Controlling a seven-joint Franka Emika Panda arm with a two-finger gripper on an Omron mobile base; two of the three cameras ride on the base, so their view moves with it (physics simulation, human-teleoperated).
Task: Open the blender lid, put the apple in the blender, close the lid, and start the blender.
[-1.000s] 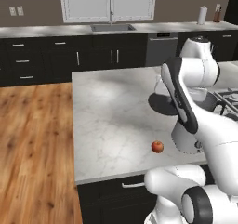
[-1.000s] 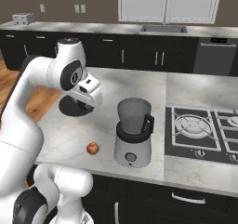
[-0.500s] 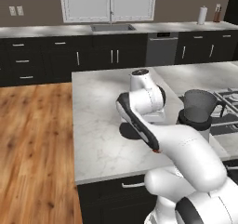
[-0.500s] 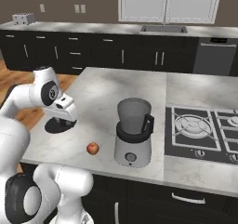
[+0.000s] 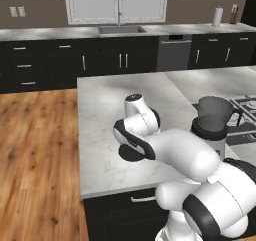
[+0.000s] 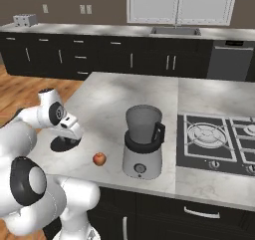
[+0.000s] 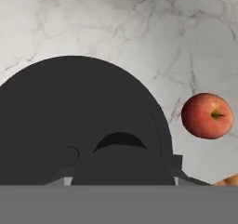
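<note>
On the marble island (image 6: 114, 92), left of the open blender (image 6: 143, 142), I grip the blender lid (image 6: 63, 144) closed-jawed near the front edge, the apple (image 6: 99, 159) lying between, bare marble behind.

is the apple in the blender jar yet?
No: in the right base view the apple lies on the marble counter, left of the blender, whose jar stands open and empty.
</note>
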